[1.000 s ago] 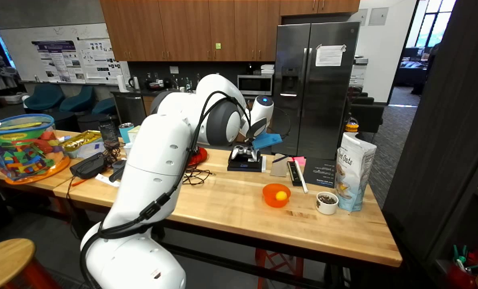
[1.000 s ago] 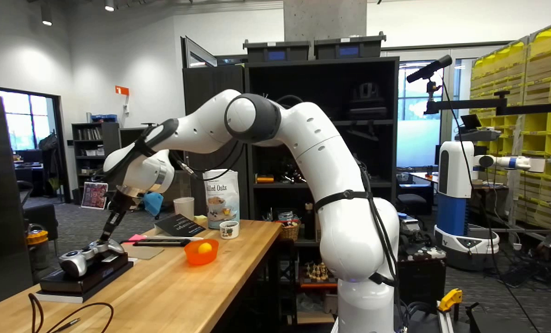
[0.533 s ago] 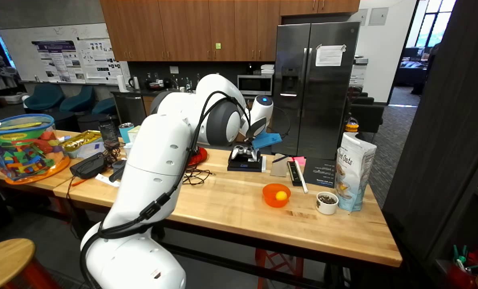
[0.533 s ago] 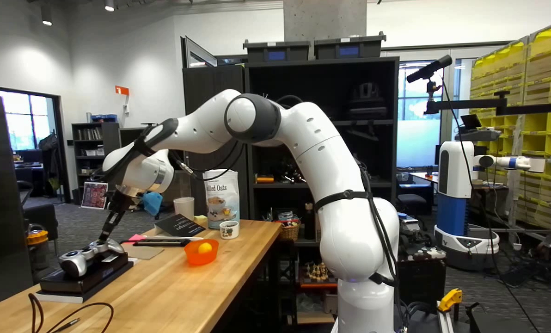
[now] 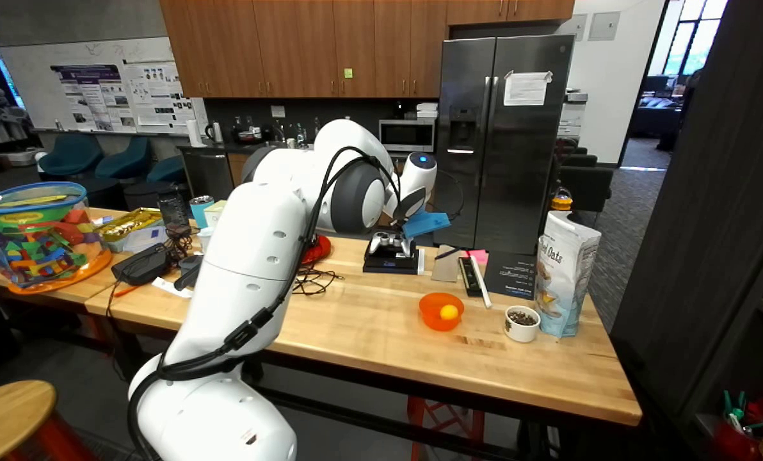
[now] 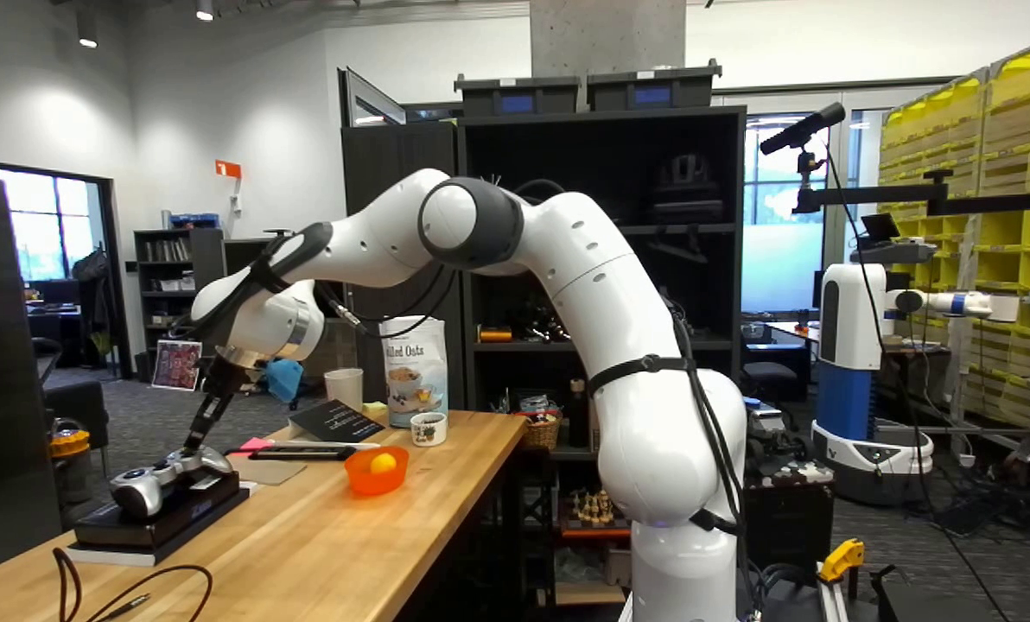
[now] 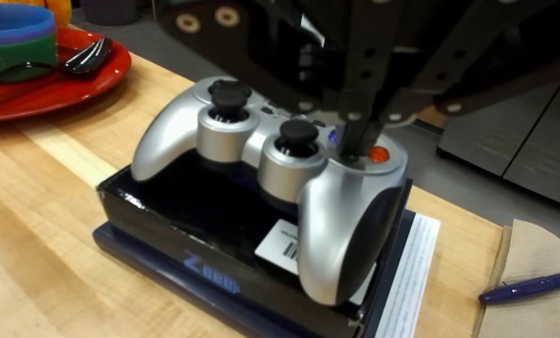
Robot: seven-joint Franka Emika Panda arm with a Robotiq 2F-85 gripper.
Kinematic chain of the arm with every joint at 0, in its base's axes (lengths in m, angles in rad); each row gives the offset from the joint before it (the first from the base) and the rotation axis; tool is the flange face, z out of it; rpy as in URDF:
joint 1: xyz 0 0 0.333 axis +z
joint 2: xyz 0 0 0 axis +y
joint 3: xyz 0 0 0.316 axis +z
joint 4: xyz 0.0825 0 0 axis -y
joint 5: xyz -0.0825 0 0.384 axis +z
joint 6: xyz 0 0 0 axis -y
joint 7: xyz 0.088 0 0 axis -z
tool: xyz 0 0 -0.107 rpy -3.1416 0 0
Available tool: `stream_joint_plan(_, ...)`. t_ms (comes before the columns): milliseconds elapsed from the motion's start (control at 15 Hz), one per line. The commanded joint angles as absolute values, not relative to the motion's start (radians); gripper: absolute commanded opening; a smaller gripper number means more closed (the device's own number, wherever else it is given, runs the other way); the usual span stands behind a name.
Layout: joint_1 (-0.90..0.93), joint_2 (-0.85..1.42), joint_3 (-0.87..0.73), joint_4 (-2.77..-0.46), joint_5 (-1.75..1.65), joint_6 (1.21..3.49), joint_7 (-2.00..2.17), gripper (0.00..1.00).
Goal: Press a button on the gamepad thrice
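Note:
The gamepad (image 7: 329, 220) is silver with dark grips and black thumbsticks. It lies on a black box (image 7: 181, 206) on the wooden table, and it also shows in both exterior views (image 5: 391, 243) (image 6: 165, 479). An orange button (image 7: 379, 154) and a blue button (image 7: 332, 136) are visible on its right-hand button cluster. My gripper (image 7: 359, 145) is shut and empty, pointing down at this cluster. Its tips are at the green button (image 7: 350, 158), mostly covering it; I cannot tell whether it is pressed. In an exterior view the tips (image 6: 191, 449) meet the gamepad's top.
A red plate (image 7: 106, 87) with cups and a black utensil is left of the gamepad. A purple pen (image 7: 529, 287) lies on brown card to its right. An orange bowl (image 5: 429, 315) holding a yellow ball, loose black cables (image 5: 314, 282) and an oats bag (image 5: 564, 275) are on the table.
The arm has shifted only very slightly, with the fingertips staying at the gamepad's button cluster. The gamepad and box have not visibly moved.

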State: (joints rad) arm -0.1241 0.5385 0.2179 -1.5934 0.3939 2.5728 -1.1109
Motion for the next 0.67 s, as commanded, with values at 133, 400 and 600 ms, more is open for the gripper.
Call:
stream_joint_plan(133,-0.137,0.568,0.232,-1.559,0.377,2.572,-1.112,0.0)
stream_joint_plan(400,-0.136,0.572,0.229,-1.561,0.373,2.572,-1.109,0.0)
stream_joint_plan(600,-0.136,0.566,0.234,-1.56,0.377,2.57,-1.111,0.0)
